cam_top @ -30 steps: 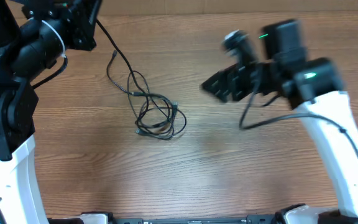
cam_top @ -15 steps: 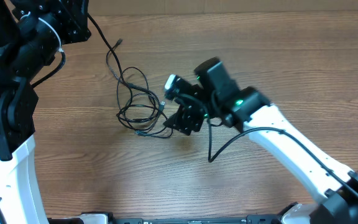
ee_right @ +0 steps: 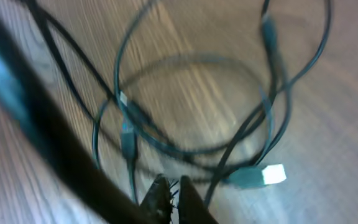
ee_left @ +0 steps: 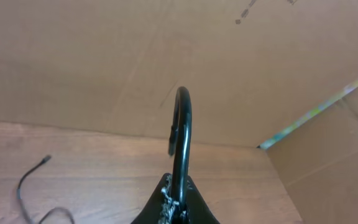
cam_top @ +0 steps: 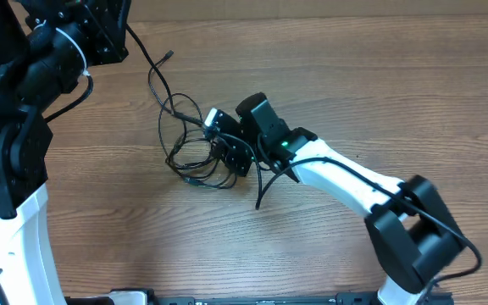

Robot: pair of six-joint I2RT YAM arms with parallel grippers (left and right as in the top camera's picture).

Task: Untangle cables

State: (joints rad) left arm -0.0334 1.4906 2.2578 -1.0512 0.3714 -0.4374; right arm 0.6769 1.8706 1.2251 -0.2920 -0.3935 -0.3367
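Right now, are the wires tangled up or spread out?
Tangled. The wires lie in overlapping loops on the table, strands crossing one another.

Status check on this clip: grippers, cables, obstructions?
Left gripper shut on a strand of the cables. Right gripper down at the tangle, grip unclear, view blurred. Cables knotted on wooden table; no obstruction seen.

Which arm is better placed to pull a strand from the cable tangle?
Right, probably. The right end effector is over the cables, strands just ahead of it. The left end effector is away from the tangle, shut on one strand.
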